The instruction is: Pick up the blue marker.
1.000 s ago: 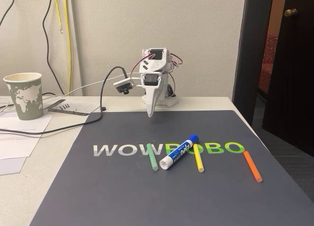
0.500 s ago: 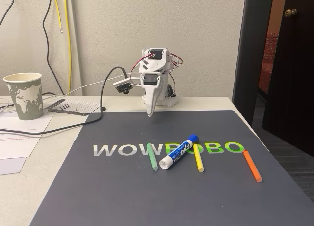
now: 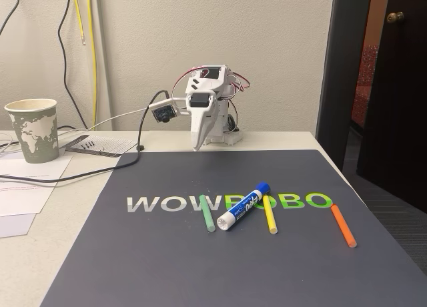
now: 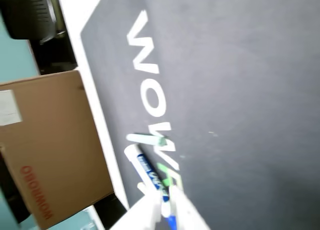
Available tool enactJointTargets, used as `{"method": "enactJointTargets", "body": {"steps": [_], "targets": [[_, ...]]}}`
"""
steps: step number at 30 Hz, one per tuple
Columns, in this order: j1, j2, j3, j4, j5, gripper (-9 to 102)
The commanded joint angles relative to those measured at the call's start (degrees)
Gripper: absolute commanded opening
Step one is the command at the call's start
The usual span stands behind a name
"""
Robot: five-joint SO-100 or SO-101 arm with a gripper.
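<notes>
Marker place: the blue marker (image 3: 243, 206) lies flat on the dark mat (image 3: 133, 267), across the "WOWROBO" lettering (image 3: 173, 203), between the green stick (image 3: 207, 213) and the yellow stick (image 3: 269, 214).
Long axis: slanted, blue cap toward the arm.
Direction: well forward of the fingers (image 3: 196, 145), slightly right in the fixed view.
Fingers: pressed together, holding nothing, hanging above the mat's far edge.
</notes>
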Motion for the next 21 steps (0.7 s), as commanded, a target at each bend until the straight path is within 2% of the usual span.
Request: {"method": "enactJointTargets", "body": {"steps": [1,15,21], "targets": [[0.88,3.25,-0.09,-3.96,-0.7,0],[0.7,3.25,-0.09,-18.63,-1.05,0],[-0.44,2.72,-1.32,-19.86,-4.57,0]]}}
